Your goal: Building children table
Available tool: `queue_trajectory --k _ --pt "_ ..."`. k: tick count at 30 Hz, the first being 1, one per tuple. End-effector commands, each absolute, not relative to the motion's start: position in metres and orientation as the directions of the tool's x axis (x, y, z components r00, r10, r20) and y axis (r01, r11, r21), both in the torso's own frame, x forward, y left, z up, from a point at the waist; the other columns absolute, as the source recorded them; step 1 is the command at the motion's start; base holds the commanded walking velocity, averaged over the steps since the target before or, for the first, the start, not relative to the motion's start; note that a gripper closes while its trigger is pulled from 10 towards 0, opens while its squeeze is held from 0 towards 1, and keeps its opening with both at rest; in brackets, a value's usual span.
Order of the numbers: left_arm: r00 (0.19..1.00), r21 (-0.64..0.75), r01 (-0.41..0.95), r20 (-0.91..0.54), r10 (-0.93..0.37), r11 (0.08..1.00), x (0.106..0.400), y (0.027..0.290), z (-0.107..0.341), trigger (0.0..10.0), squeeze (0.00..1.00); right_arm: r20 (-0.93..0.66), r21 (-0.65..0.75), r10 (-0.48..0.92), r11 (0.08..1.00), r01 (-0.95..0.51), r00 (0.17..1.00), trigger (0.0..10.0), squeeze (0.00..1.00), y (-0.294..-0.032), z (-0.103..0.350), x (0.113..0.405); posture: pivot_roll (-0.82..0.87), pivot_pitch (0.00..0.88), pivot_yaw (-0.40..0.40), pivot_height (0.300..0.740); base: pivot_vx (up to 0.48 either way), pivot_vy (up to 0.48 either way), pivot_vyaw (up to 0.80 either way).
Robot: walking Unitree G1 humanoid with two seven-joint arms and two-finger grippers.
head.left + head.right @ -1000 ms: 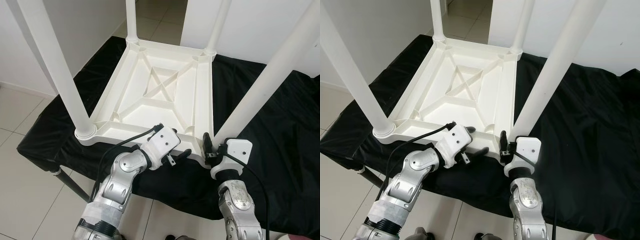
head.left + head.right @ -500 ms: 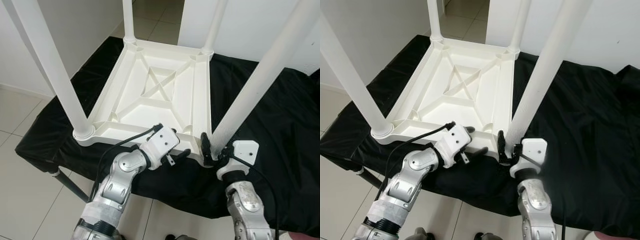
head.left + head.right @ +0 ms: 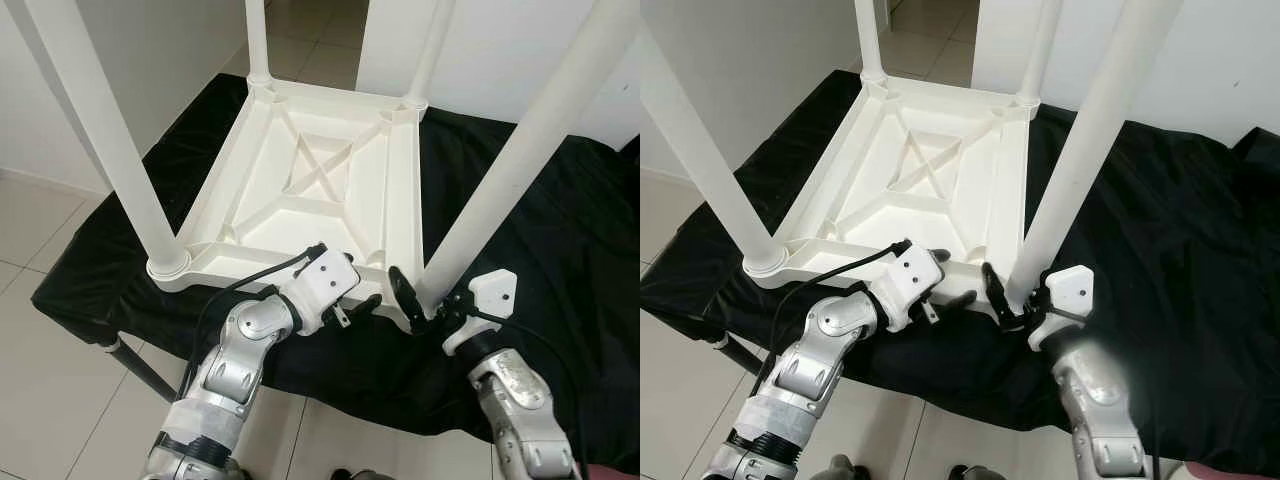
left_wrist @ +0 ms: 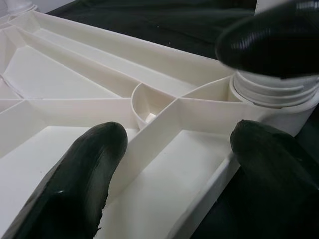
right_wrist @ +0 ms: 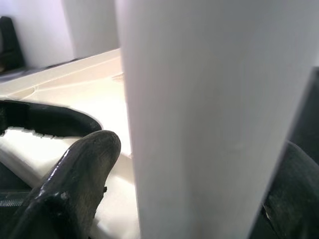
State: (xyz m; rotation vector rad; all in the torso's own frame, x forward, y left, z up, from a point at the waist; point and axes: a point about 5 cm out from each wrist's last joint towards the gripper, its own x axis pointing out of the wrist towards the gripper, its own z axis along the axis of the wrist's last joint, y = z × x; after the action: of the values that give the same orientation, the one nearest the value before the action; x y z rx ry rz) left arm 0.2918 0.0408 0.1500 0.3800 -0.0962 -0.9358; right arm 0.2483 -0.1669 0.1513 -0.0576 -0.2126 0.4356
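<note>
A black cloth is spread over a low stand, one dark metal leg of which is seen underneath. Pale floor tiles are laid all around. White walls are seen behind, with a tiled doorway opening between them.

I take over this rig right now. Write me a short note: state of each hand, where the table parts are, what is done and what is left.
Left hand: open, its fingers astride the near edge of the upside-down white plastic ribbed tabletop, beside the near-right corner socket.
Right hand: fingers on both sides of the near-right white round plastic leg at its base; whether they press it I cannot tell.
Parts: the tabletop lies on the black cloth-covered work surface. Four legs stand in the corner sockets.
Done: all legs are placed.
Left: probably to finish seating the near-right leg, then to turn the table upright.
</note>
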Motion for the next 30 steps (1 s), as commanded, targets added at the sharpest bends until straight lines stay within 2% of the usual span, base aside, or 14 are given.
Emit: queue_trajectory --k 1,11,25,26,27,28,30 --pt "0.669 0.362 0.702 -0.04 -0.742 0.613 0.297 0.043 0.152 10.0 0.0 0.167 -0.098 0.467 0.884 -0.457 0.868 10.0 0.0 -0.168 0.148 0.25 -0.01 0.105 -0.013 0.74 0.0 0.0 0.0" --pt "0.662 0.373 0.706 -0.043 -0.749 0.602 0.298 0.044 0.153 10.0 0.0 0.112 -0.152 0.564 0.823 -0.547 0.818 10.0 0.0 -0.18 0.15 0.26 0.02 0.1 0.003 0.74 0.0 0.0 0.0" --pt "0.635 0.4 0.722 -0.057 -0.771 0.565 0.296 0.048 0.155 10.0 0.0 0.091 -0.129 0.616 0.786 -0.605 0.782 10.0 0.0 -0.189 0.153 0.268 0.03 0.102 -0.011 0.74 0.0 0.0 0.0" --pt "0.626 0.392 0.731 -0.059 -0.778 0.559 0.294 0.049 0.155 10.0 0.0 0.083 -0.127 0.617 0.785 -0.606 0.782 4.5 0.0 -0.19 0.15 0.268 0.04 0.104 -0.016 0.74 0.0 0.0 0.0" --pt "0.626 0.392 0.731 -0.059 -0.778 0.559 0.294 0.049 0.155 10.0 0.0 0.083 -0.127 0.617 0.785 -0.606 0.782 4.5 0.0 -0.19 0.15 0.268 0.04 0.104 -0.016 0.74 0.0 0.0 0.0" --pt "0.611 0.383 0.745 -0.063 -0.789 0.546 0.292 0.05 0.154 10.0 0.0 0.075 -0.122 0.617 0.786 -0.607 0.784 0.0 0.0 -0.192 0.147 0.267 0.04 0.104 -0.018 0.74 0.0 0.0 0.0" --pt "0.58 0.385 0.768 -0.075 -0.811 0.513 0.288 0.055 0.154 10.0 0.0 0.058 -0.114 0.61 0.79 -0.602 0.79 0.0 0.0 -0.196 0.141 0.266 0.04 0.104 -0.017 0.74 0.0 0.0 0.0"
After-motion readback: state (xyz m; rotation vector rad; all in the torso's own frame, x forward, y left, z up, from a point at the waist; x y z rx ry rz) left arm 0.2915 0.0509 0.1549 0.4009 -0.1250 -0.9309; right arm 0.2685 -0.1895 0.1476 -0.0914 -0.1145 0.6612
